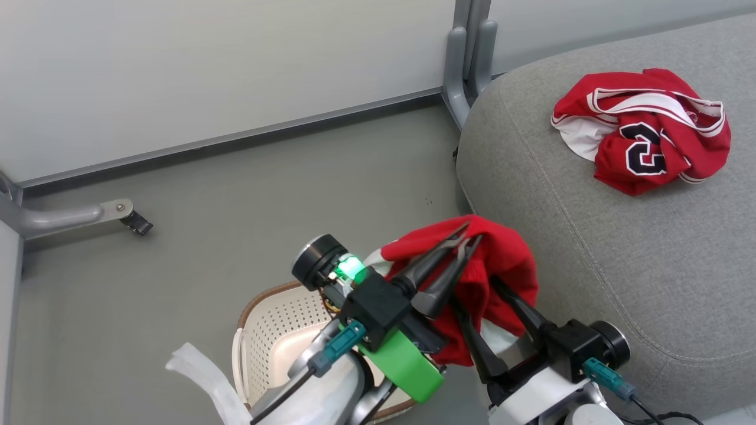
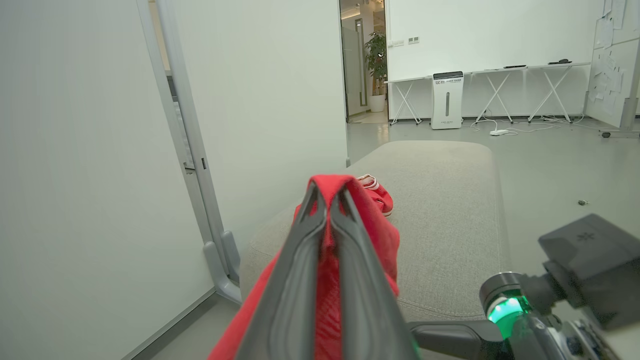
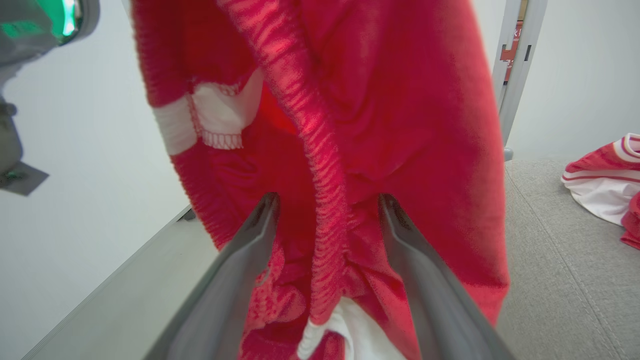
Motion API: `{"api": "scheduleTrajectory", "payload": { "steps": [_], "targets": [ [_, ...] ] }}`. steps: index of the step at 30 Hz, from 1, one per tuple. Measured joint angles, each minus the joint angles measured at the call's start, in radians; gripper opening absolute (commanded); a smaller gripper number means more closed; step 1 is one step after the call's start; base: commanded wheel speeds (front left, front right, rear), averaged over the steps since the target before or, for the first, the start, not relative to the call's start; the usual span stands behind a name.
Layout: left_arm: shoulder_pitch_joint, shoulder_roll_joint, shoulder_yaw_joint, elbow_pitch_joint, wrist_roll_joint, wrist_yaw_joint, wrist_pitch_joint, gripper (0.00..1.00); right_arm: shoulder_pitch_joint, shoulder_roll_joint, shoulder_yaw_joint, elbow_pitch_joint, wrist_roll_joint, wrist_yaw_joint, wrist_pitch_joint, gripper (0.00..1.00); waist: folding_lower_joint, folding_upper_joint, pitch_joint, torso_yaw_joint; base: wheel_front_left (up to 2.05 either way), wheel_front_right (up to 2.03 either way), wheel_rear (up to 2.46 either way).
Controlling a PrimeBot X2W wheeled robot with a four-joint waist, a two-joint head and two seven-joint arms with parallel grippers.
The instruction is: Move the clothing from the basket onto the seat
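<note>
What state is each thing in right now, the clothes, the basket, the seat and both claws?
seat: bears the jersey.
jersey: crumpled, lying on the seat.
shorts: hanging in the air, pinched by the left claw.
left claw: shut on the shorts.
right claw: open, fingers astride a fold of the shorts.
basket: upright on the floor, no clothing in the visible part.

An office-like workroom was suggested: white partition panels (image 2: 270, 90), trestle tables (image 2: 530, 67) set along a wall, a potted plant (image 2: 376, 60), what was probably an air purifier (image 2: 446, 100), and papers (image 2: 612, 40) pinned up.
</note>
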Motion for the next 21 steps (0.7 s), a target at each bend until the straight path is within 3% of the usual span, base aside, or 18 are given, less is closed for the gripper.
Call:
{"api": "scheduleTrajectory", "payload": {
  "steps": [6,7,8,9,10,21],
  "targets": [
    [-0.006,-0.001,-0.054,-0.015,-0.027,-0.002,0.024,0.0,0.0,0.0,-0.011,0.01,0.014,0.0,0.0,1.0,0.0,0.0,-0.001,-0.003,0.0,0.0,0.0],
    [-0.006,-0.001,-0.058,-0.015,-0.033,-0.003,0.025,0.0,0.0,0.0,-0.012,0.011,0.017,0.0,0.0,0.49,0.0,0.0,0.0,-0.003,0.0,0.0,0.0],
    [-0.007,0.0,-0.063,-0.016,-0.036,-0.004,0.028,0.0,0.0,0.0,-0.015,0.011,0.017,0.0,0.0,0.4,0.0,0.0,0.0,-0.004,0.0,0.0,0.0],
    [-0.007,0.001,-0.066,-0.016,-0.041,-0.004,0.028,0.0,0.0,0.0,-0.018,0.011,0.017,0.0,0.0,0.11,0.0,0.0,0.0,-0.005,0.0,0.0,0.0],
    [-0.008,0.002,-0.067,-0.016,-0.043,-0.004,0.028,0.0,0.0,0.0,-0.019,0.011,0.017,0.0,0.0,0.0,0.0,0.0,0.001,-0.005,0.0,0.0,0.0],
    [-0.017,0.016,-0.053,-0.005,-0.061,0.005,0.027,0.0,0.0,0.0,-0.005,0.018,0.016,0.0,0.0,0.0,0.0,0.0,0.016,0.002,0.0,0.0,0.0]
  ]
}}
